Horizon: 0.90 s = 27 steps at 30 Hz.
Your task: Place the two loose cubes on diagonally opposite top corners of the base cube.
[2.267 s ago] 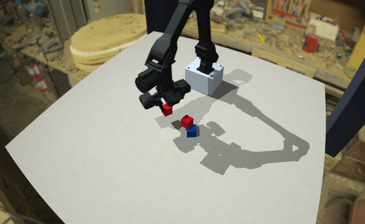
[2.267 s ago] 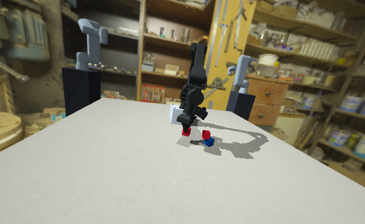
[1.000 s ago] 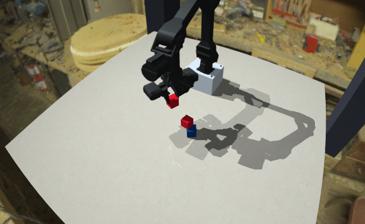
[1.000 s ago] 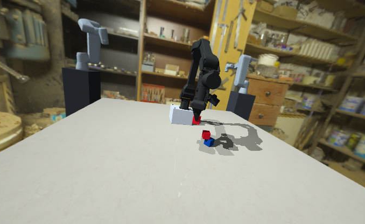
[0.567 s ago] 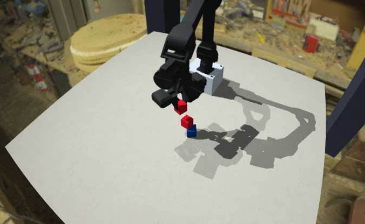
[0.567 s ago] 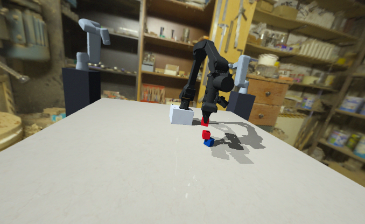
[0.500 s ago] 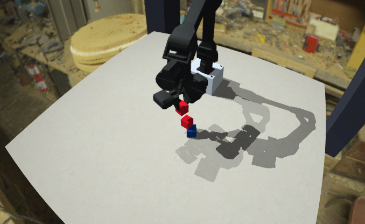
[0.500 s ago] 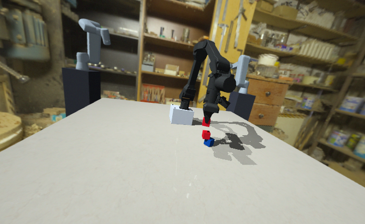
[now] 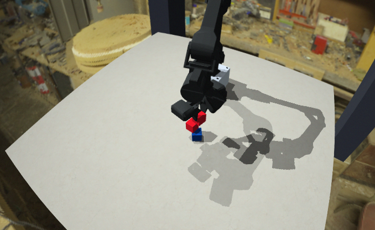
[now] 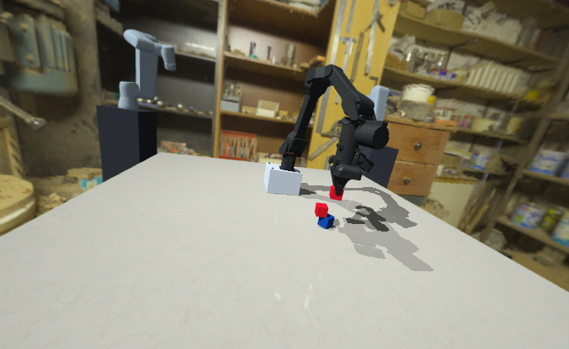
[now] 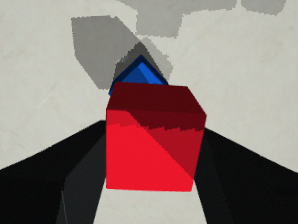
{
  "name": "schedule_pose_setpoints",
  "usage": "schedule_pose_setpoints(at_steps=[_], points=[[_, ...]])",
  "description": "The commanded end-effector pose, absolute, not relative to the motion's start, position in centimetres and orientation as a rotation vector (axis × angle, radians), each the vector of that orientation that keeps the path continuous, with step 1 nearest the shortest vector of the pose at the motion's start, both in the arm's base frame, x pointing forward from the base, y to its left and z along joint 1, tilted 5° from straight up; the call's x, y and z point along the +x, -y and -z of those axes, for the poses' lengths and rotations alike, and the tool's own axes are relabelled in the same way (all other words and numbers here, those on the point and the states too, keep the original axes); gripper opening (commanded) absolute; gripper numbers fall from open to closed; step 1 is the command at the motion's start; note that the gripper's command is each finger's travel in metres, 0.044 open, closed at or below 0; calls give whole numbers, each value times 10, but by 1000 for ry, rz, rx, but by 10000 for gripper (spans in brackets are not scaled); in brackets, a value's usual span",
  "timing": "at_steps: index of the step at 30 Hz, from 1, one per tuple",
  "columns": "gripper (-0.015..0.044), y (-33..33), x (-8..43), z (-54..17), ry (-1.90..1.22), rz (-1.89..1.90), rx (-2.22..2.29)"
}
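With the tool (image 9: 199,114) (image 10: 338,190) (image 11: 150,133) gripping a red cube (image 9: 202,117) (image 10: 335,195) (image 11: 150,150), I'd square it over the blue base's free corner below, then lower gently, missing its red neighbor (image 9: 192,125) (image 10: 321,210).

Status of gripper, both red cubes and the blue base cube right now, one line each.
Gripper: shut on a red cube, raised above the table.
Held red cube: between the fingers, aloft, not placed.
Other red cube: resting on the blue cube, offset toward one corner, not gripped.
Blue base cube: on the table, bearing one red cube.
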State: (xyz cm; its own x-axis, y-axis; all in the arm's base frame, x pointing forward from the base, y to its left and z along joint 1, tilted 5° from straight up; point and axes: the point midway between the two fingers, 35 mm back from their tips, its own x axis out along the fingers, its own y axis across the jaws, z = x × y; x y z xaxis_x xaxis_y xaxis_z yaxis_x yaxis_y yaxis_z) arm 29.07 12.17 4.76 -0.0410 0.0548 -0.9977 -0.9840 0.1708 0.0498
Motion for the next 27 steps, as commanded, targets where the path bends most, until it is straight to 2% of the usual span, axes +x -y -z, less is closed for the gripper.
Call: schedule_pose_setpoints(at_steps=[1,27], points=[[105,-132,290,-46,-1276,-1150,-1027],[105,-134,287,-6,-1276,-1151,-1027]])
